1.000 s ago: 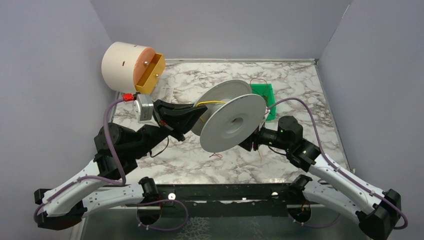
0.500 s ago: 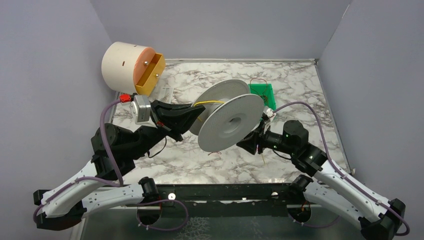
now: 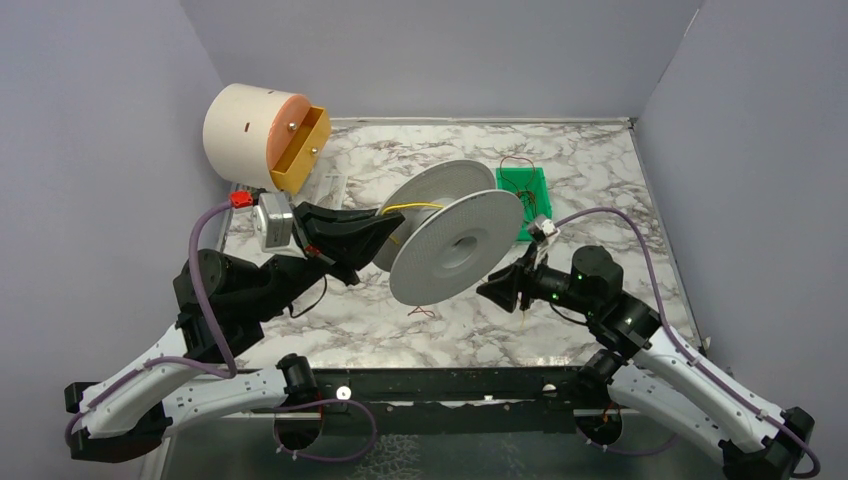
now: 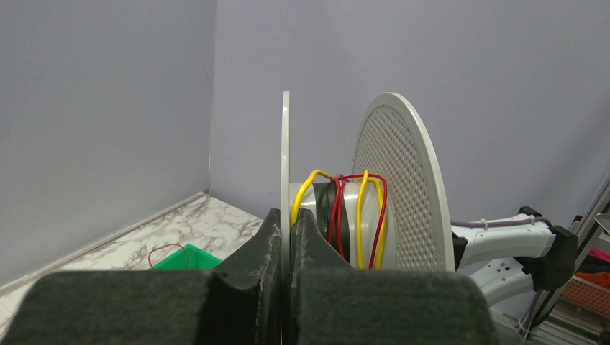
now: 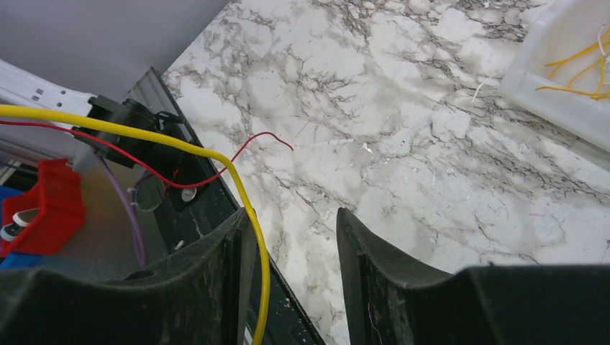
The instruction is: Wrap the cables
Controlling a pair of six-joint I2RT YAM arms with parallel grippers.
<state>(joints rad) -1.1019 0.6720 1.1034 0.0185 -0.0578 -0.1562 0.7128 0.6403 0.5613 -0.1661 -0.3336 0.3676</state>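
Yellow and red cables point(image 4: 357, 215) sit wound on the spool point(image 3: 455, 250), held above the middle of the table point(image 3: 600, 170). The left pincer point(image 4: 286, 237) clamps the spool's rim. The right pincer point(image 5: 291, 233) gapes, with the yellow tail point(image 5: 216, 154) running through unpinched. We fear slack there could loosen the turns.

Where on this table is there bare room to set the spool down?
Bare marble runs along the back wall between the yellow drawer and the green tray, and between that tray and the right wall. The middle is crowded: spool, left gripper, right gripper, and a red wire near the front rail.
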